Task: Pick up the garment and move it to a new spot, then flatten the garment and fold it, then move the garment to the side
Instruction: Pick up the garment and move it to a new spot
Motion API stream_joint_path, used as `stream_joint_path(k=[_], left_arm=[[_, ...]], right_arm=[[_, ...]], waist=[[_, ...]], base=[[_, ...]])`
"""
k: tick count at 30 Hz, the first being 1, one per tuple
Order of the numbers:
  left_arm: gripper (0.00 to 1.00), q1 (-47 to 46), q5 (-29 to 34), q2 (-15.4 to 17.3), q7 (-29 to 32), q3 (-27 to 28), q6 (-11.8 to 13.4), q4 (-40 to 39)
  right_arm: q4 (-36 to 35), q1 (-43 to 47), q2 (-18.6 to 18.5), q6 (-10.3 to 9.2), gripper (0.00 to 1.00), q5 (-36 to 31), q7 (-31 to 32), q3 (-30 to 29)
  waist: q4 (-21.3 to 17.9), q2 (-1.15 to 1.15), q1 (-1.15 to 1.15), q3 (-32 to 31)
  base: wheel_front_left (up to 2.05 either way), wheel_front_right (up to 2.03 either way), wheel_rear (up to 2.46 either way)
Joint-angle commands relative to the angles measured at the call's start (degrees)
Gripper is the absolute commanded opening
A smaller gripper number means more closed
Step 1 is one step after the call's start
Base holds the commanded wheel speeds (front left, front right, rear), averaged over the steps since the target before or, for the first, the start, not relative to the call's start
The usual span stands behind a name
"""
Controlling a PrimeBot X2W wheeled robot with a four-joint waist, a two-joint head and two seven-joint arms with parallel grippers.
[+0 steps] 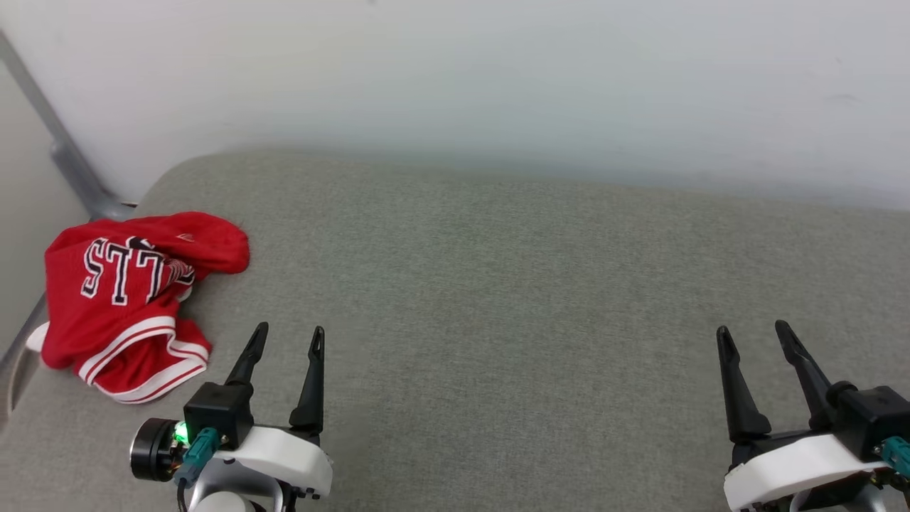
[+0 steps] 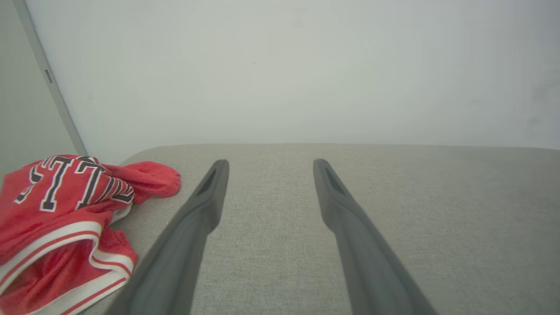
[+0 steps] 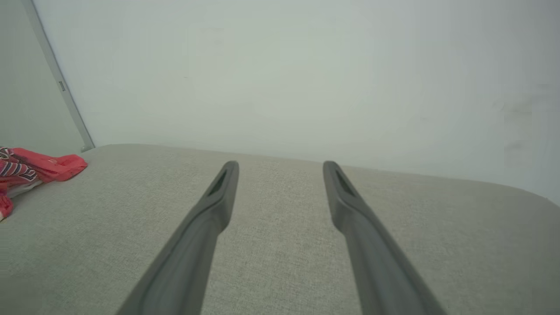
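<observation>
Surface grey fabric | wall pale | garment crumpled, left edge

1. The garment is red jersey fabric with white-and-red striped trim and black block letters outlined in white
2. It lies crumpled in a loose heap, its striped hem curling at the near side, with the lettering facing up and inverted in the head view
3. It sits at the left edge of the grey fabric surface, toward the rear corner
</observation>
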Motion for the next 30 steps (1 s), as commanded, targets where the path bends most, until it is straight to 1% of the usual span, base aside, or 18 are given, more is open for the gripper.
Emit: stream_joint_path(k=[1, 11, 12, 16, 23, 30], left_arm=[[1.0, -0.86, 0.11, 0.13, -0.15, 0.3, -0.12, -0.1], [1.0, -0.84, -0.09, 0.08, -0.15, 2.32, 0.19, -0.51], [1.0, -0.72, 0.06, 0.04, -0.15, 2.68, 0.1, -0.73], [1.0, -0.78, 0.21, -0.12, -0.15, 2.92, -0.07, -1.07], [1.0, -0.81, 0.29, -0.2, -0.15, 3.38, -0.61, -1.98], [1.0, -1.02, 0.53, -0.42, -0.15, 3.76, -0.82, -2.14]], right_arm=[[-0.3, -0.21, 0.13, -0.02, 1.0, 0.04, -0.32, 0.04], [-1.8, -1.03, 0.12, -0.02, 1.0, -0.7, -0.4, 1.54], [-2.24, -1.04, 0.1, -0.03, 1.0, -0.89, -0.41, 1.85], [-2.51, -1.4, 0.11, -0.02, 1.0, -0.57, -0.12, 2.38], [-2.96, -2.04, 0.11, -0.03, 1.0, -1.64, -0.21, 3.28], [-3.0, -1.86, 0.11, -0.03, 1.0, -1.44, -0.13, 3.08]], waist=[[2.41, 0.0, 0.0, 0.33], [10.35, 0.0, 0.0, 0.89], [12.44, 0.0, 0.0, 1.0], [14.75, 0.0, 0.0, 1.2], [17.09, 0.0, 0.0, 1.43], [18.27, 0.0, 0.0, 1.46]], base=[[0.0, 0.0, 0.0], [0.0, 0.0, 0.0], [0.0, 0.0, 0.0], [0.0, 0.0, 0.0], [0.0, 0.0, 0.0], [0.0, 0.0, 0.0]])
